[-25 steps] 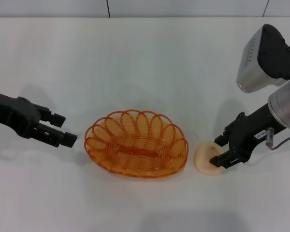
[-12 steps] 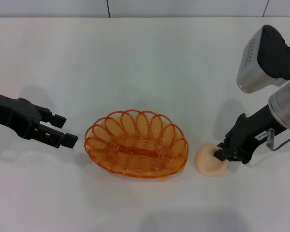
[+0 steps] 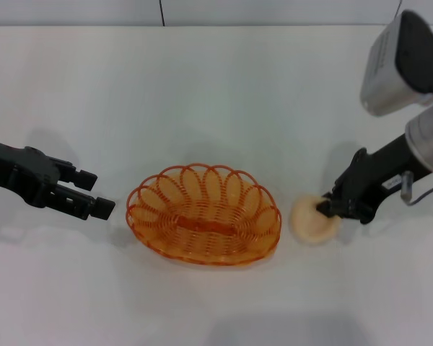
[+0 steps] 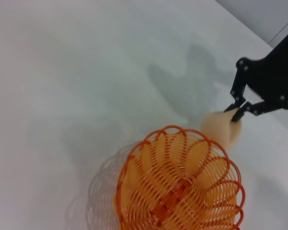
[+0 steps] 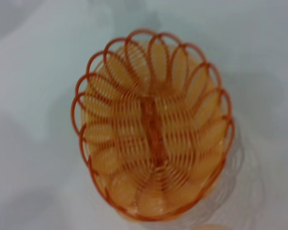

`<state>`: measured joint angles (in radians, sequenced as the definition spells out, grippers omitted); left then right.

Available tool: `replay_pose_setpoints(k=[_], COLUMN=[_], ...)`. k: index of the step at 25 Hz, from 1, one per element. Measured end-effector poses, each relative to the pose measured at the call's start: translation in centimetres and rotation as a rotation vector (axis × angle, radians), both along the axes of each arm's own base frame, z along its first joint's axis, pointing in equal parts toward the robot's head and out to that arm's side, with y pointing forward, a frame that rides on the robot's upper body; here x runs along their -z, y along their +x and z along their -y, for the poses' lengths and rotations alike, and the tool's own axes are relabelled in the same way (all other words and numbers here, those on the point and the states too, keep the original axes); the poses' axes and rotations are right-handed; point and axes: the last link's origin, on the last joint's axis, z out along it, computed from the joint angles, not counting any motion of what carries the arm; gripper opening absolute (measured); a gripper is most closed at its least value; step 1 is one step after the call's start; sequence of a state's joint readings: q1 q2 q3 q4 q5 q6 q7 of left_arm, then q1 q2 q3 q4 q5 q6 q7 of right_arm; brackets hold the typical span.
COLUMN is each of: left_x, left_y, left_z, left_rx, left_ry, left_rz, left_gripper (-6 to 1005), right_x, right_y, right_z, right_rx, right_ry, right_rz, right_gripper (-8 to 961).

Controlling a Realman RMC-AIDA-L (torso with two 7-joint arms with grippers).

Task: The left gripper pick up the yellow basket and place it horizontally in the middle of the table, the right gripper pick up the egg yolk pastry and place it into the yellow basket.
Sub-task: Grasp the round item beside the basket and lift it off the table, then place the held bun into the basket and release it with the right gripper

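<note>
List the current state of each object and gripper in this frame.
yellow basket: upright, empty, on the table.
egg yolk pastry: outside the basket, just off the table, pinched at its edge.
right gripper: shut on the pastry.
left gripper: open, beside the basket, holding nothing.

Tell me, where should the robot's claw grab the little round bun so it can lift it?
Probably across its round sides, coming down from above. The egg yolk pastry is a low dome held just above the table, so only its sides offer opposite faces to pinch. The right gripper is already shut on its right-hand edge, beside the yellow basket.
</note>
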<state>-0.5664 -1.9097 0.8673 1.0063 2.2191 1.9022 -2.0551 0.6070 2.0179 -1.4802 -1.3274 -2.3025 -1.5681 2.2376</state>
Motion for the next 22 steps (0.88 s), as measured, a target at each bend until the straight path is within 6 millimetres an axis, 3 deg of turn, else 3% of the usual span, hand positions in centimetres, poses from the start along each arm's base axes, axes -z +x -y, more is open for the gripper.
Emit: replay_pose_setpoints(k=[11,22], left_x=[-0.1,-0.2], left_y=[-0.1,0.0], left_z=[0.0,-0.1], left_rx=[-0.003,0.0], left_ry=[0.007,0.014], left_rz=[0.005,0.006], left_gripper=[872,872], right_x=[-3.6,-0.7], right_y=[-3.5,-6.9], right_z=[-0.2,0.5], right_rx=[-0.073,-0.159], right_ry=[0.059,-0.011], right_rz=[-0.043,-0.054], right_gripper=[40,38])
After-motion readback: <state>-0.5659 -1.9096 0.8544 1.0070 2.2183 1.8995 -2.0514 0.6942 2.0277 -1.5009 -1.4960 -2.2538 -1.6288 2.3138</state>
